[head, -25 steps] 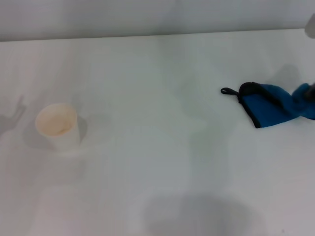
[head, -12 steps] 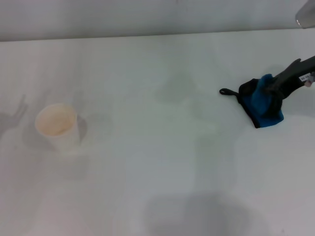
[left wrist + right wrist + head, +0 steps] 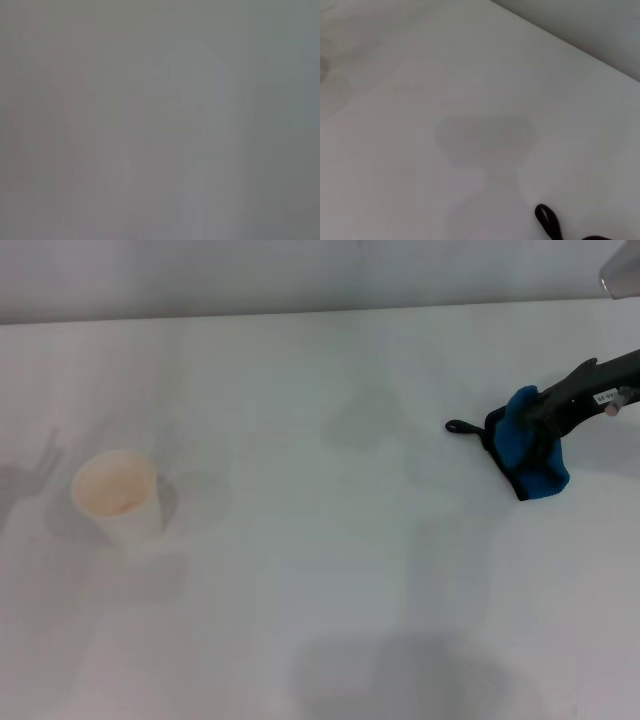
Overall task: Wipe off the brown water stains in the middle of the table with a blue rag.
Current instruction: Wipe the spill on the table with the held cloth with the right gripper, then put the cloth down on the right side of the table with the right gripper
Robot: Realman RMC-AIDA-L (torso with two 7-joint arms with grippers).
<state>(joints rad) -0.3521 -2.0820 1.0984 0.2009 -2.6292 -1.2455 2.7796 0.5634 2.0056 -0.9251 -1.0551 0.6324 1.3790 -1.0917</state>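
Note:
The blue rag lies bunched at the table's right side, its black loop pointing towards the middle. My right gripper reaches in from the right edge and is shut on the rag's upper fold, which is raised off the white table. In the right wrist view only the loop and bare table show. The brown water stains are not visible in any view; the middle of the table shows only faint grey shadows. My left gripper is out of view, and the left wrist view shows plain grey.
A white paper cup with a tan inside stands upright at the left side of the table. The table's far edge meets a grey wall along the top.
The rag went from spread out to the right to gathered into a bunch. My right gripper came in from the right, still closed on it, and has lifted its top fold slightly.

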